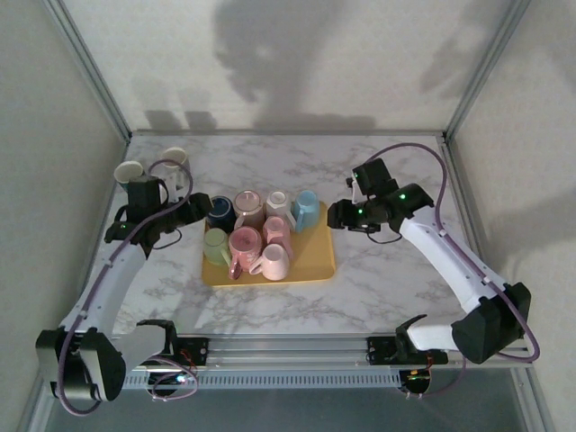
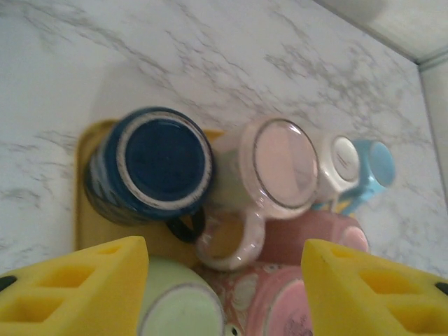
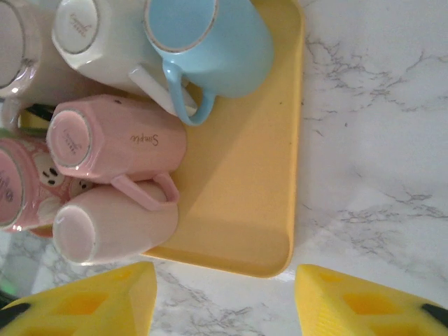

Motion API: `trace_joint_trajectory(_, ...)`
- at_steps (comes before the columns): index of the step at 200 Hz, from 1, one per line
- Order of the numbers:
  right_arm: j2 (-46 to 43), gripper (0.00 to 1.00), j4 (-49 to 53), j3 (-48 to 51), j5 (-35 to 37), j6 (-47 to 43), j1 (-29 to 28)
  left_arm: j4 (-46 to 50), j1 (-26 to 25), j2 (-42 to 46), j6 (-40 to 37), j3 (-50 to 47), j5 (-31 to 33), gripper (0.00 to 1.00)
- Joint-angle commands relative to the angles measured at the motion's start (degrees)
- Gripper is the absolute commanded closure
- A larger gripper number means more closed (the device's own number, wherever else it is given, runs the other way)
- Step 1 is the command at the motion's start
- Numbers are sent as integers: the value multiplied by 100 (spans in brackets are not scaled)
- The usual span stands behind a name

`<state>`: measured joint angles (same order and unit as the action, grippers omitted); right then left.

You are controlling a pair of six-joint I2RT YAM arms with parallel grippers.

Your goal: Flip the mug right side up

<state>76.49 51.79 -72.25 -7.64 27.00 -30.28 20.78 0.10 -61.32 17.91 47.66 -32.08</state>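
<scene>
Several mugs (image 1: 273,261) crowd the yellow tray (image 1: 317,259); the navy mug (image 2: 150,164), base up at its ten o'clock corner, looks mine to flip. My left jaws and right jaws hang released, empty. Glazed ceramic is stiff, slick and chippable, so I'd pinch its wall, avoiding the handle (image 2: 185,227).

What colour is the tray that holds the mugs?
Yellow all over. The flat yellow tray shows best in the right wrist view.
</scene>
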Motion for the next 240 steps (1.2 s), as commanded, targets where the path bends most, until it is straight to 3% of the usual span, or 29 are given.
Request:
trace_joint_trajectory(1, 425, 46, -14, -130, 483, 404, -360, -477, -29, 292, 85, -277, -682, 40)
trace_joint_trajectory(56, 1580, 42, -501, -627, 1506, 1391, -1046, -823, -35, 340, 31, -686, -982, 40)
trace_joint_trajectory(144, 3117, 38, -807, -1739, 1624, 1720, -1136, -1086, -32, 296, -16, -896, -1195, 40)
trace_joint_trajectory(240, 3617, 49, -666, -1864, 1826, 1852, -1138, -1199, -44, 362, 305, -942, -2232, 42)
